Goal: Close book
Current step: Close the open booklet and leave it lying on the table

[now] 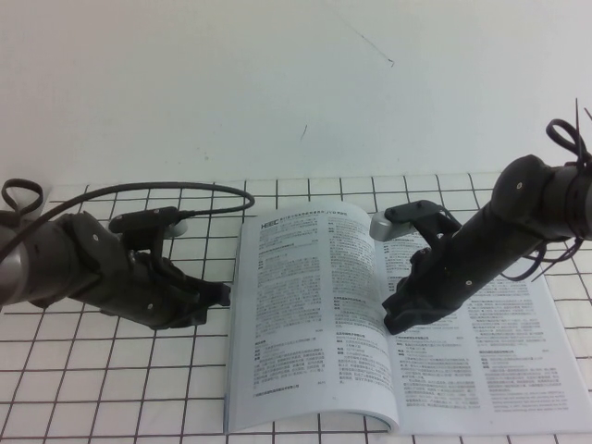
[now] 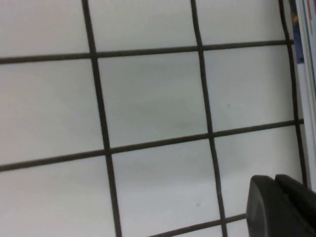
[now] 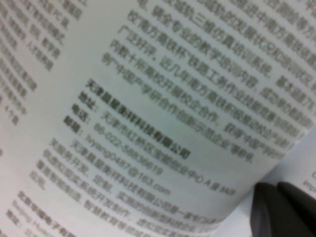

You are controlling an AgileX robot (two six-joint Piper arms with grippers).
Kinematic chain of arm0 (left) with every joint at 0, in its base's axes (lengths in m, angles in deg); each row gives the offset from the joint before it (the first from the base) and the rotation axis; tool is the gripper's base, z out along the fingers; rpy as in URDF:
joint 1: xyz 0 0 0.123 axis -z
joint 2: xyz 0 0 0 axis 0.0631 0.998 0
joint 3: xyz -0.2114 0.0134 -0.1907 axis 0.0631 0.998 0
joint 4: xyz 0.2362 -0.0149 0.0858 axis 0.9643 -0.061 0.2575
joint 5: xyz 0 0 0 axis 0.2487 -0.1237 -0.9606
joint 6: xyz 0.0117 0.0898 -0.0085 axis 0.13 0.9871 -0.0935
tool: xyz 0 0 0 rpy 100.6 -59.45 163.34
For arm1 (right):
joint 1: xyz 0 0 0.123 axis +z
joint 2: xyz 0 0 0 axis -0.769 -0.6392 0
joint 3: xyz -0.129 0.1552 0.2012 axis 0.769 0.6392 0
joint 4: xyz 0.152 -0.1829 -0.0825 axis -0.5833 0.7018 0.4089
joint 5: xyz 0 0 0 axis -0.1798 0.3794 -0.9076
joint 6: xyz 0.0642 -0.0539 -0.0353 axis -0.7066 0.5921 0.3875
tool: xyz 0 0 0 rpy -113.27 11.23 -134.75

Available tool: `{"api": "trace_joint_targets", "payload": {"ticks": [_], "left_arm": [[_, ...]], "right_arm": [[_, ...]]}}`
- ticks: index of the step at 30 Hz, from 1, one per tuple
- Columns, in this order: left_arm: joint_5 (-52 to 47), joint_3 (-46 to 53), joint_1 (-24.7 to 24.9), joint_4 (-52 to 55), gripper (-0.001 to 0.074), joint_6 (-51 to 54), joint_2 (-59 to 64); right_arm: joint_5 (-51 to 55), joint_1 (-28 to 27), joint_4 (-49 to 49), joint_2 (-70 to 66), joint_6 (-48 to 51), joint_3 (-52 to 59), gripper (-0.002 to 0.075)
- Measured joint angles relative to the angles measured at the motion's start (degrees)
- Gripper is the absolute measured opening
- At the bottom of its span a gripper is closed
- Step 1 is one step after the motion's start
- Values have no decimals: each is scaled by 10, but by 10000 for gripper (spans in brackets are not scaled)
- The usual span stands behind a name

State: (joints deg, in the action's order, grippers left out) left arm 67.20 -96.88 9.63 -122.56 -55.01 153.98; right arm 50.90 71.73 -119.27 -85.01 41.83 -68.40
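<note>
The book (image 1: 314,314) is laid open at the near right of the tabletop (image 1: 111,388), its spine running from the far edge towards the near edge. Any closing move is therefore judged to be a turn of one leaf about that line. The left leaf (image 1: 305,305) is seen bowed up off the surface, while the right leaf (image 1: 499,351) is laid flat.

The right gripper (image 1: 400,319) is placed over the gutter, at the inner foot of the raised leaf, and its fingers seem to be drawn together with nothing between them. The left gripper (image 1: 220,294) is held low over the bare grid, just beside the leaf's outer edge, likewise pinched closed and empty. The right arm is thus the nearer to the spine, the left the nearer to the free edge.

In the right wrist view only curved print is shown, close behind the fingertips (image 3: 284,210); contact cannot be settled there. In the left wrist view a strip of the book's edge (image 2: 308,59) is shown apart from the tips (image 2: 276,205), a gap less plain from above.
</note>
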Motion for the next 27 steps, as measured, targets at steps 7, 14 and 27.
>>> {"api": "trace_joint_targets", "payload": {"ticks": [7,14,27], "left_arm": [[5,0,0,3,-3,-17,0],[3,0,25,-14,-3,-16,23],[7,0,92,-116,-3,12,9]], "right_arm": [[0,-1,-8,0,0,0,-1],[0,-1,-12,-1,0,0,-1],[2,-5,-45,-5,24,0,-1]]}}
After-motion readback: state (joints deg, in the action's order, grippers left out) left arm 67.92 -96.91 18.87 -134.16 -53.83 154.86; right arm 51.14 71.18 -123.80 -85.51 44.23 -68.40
